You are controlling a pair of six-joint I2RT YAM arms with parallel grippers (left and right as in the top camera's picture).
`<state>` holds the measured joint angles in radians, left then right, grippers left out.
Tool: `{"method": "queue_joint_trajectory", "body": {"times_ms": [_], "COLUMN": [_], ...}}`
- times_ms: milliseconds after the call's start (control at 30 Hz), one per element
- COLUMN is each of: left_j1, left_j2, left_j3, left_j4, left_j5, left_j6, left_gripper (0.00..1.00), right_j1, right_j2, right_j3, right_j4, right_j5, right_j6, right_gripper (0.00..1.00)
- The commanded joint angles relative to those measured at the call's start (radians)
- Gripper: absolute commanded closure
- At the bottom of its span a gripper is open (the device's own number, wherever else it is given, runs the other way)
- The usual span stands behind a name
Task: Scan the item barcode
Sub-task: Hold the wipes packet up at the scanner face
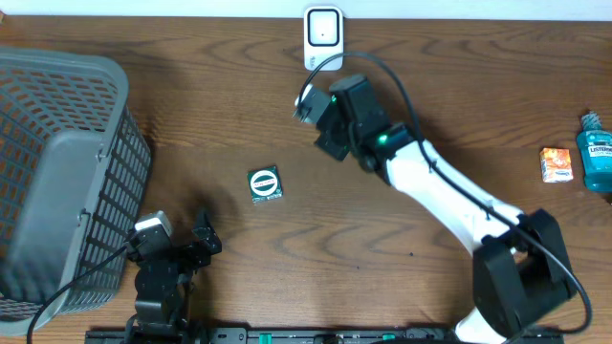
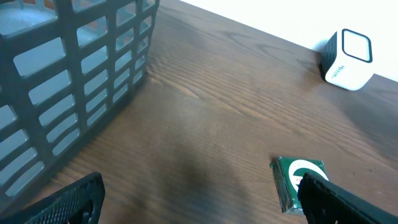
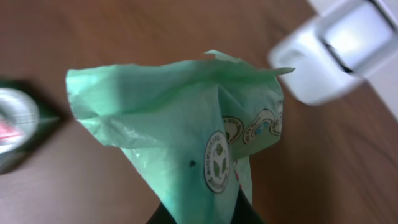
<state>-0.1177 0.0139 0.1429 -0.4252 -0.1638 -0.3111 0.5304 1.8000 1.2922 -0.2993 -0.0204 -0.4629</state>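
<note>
Right gripper (image 3: pixel 204 214) clenched on green bag (image 3: pixel 180 124) by scanner (image 1: pixel 323 38); left gripper (image 2: pixel 205 204) spread wide; basket (image 1: pixel 120 172) contents unclear.

Two arms, white and black.
The right arm (image 1: pixel 449 196) shows white links, black joints, a green light (image 1: pixel 382 139) and a black cable (image 1: pixel 406 91); the left gripper (image 2: pixel 202 196) has black fingers (image 2: pixel 348 202).

The blue bottle (image 1: pixel 597 153) bears a label that looks like Listerine. Round leaf seals on the green bag (image 3: pixel 180 124) are too blurred to read.
</note>
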Motion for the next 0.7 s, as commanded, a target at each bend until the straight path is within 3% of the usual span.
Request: {"method": "queue_joint_trajectory", "body": {"times_ms": [0, 500, 667], "left_j1": [0.005, 0.005, 0.005], "left_j2": [-0.003, -0.003, -0.003], "left_j3": [-0.014, -0.014, -0.014], "left_j4": [-0.02, -0.02, -0.02], "left_j5": [-0.012, -0.012, -0.012], "left_j6": [0.002, 0.002, 0.002], "left_gripper": [0.02, 0.02, 0.02], "right_j1": [-0.053, -0.091, -0.09], "right_j2": [0.093, 0.663, 0.767], "right_j3": [0.091, 0.844, 0.976], "right_j4": [0.006, -0.068, -0.072], "right_j5": [0.097, 0.384, 0.457], "right_j6": [0.025, -0.172, -0.2], "right_gripper": [0.99, 0.99, 0.99]}}
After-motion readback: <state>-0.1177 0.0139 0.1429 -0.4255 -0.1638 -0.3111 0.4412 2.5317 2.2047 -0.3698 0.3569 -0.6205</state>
